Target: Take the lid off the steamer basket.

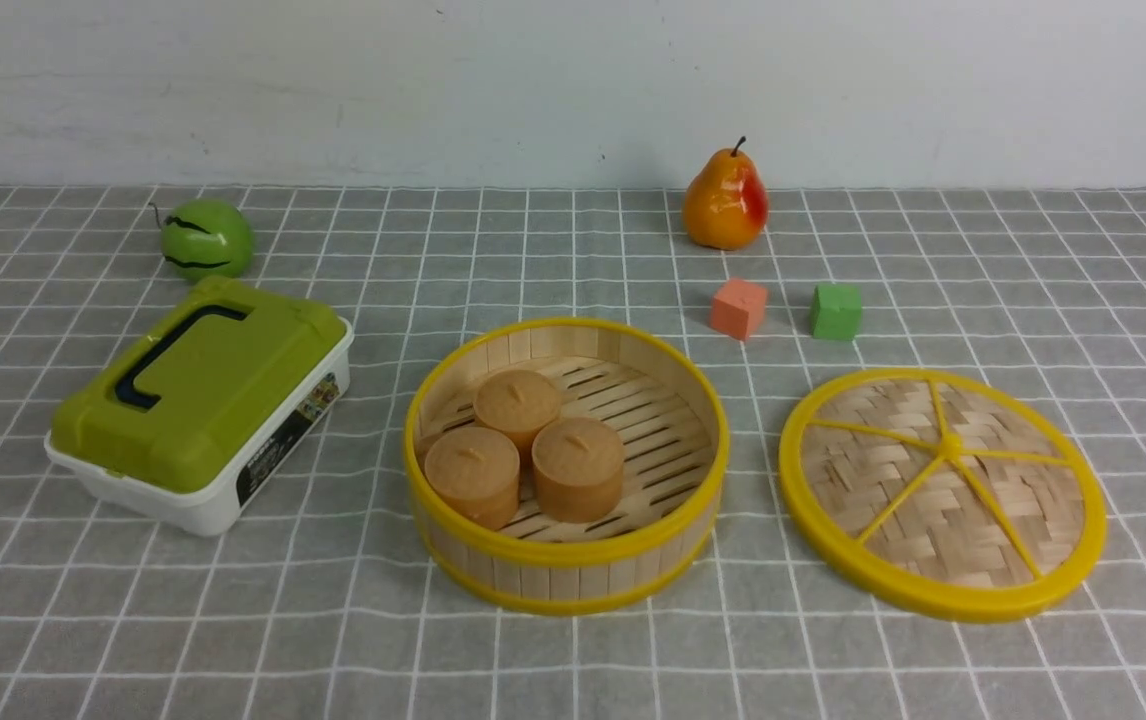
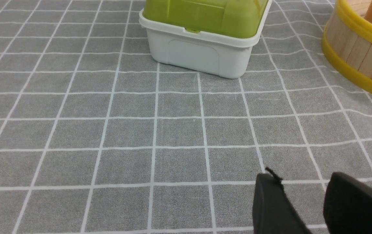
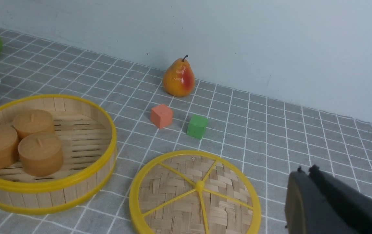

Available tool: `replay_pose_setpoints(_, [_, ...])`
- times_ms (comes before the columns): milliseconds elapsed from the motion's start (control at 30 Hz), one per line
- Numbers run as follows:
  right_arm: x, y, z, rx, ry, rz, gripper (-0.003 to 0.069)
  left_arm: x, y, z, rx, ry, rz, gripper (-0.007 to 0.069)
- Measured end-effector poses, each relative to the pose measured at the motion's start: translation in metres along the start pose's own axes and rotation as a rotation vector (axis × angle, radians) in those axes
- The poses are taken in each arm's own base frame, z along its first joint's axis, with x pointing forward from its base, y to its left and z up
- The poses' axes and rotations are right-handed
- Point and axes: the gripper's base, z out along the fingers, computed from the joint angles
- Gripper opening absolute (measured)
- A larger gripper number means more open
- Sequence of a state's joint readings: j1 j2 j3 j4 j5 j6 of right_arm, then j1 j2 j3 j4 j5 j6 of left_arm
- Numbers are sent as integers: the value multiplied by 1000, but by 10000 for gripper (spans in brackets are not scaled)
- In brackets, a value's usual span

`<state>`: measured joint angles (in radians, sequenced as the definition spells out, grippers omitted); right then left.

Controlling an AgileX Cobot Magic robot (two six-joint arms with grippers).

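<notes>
The steamer basket (image 1: 567, 560) stands open at the table's middle, with three brown round cakes (image 1: 521, 445) inside. It also shows in the right wrist view (image 3: 48, 185) and at the edge of the left wrist view (image 2: 356, 52). The lid (image 1: 941, 492) lies flat on the cloth to the basket's right, apart from it; it shows in the right wrist view (image 3: 195, 195) too. Neither gripper shows in the front view. My left gripper (image 2: 303, 191) is open and empty above bare cloth. My right gripper (image 3: 306, 170) is shut and empty, to the right of the lid.
A white box with an olive-green lid (image 1: 198, 400) stands left of the basket. A green fruit (image 1: 205, 238) lies behind it. A pear (image 1: 725, 200), an orange cube (image 1: 738, 308) and a green cube (image 1: 835, 311) sit behind the lid near the wall.
</notes>
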<state>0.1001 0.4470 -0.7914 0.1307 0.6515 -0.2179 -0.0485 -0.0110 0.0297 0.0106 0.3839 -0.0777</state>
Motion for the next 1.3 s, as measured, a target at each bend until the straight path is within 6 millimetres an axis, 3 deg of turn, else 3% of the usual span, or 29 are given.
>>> replay_pose_setpoints(233, [3, -1, 0, 12, 26, -21, -9, 0, 0, 0, 0, 0, 0, 239])
replay_pose_setpoints(333, [13, -3, 4, 38, 38, -48, -6, 0, 0, 0, 0, 0, 0, 239])
replay_pose_setpoints(533, [85, -2, 17, 115, -44, 25, -1, 0, 0, 0, 0, 0, 0, 239])
replay_pose_setpoints(600, [99, 0, 19, 116, -50, 52, 0, 0, 0, 0, 0, 0, 0, 239])
replay_pose_setpoints(633, [125, 2, 21, 114, -61, 105, 3, 0, 0, 0, 0, 0, 0, 239])
replay_pose_setpoints(667, [128, 3, 22, 113, -54, 105, 3, 0, 0, 0, 0, 0, 0, 239])
replay_pose_setpoints(700, [149, 5, 25, 109, -54, 141, 5, 0, 0, 0, 0, 0, 0, 239])
replay_pose_setpoints(833, [190, 10, 29, 105, -40, 209, 12, 0, 0, 0, 0, 0, 0, 239])
replay_pose_setpoints(933, [201, 11, 29, 112, -32, 239, 15, 0, 0, 0, 0, 0, 0, 239])
replay_pose_setpoints(1300, [211, 6, 27, 212, 75, 277, 31, 0, 0, 0, 0, 0, 0, 239])
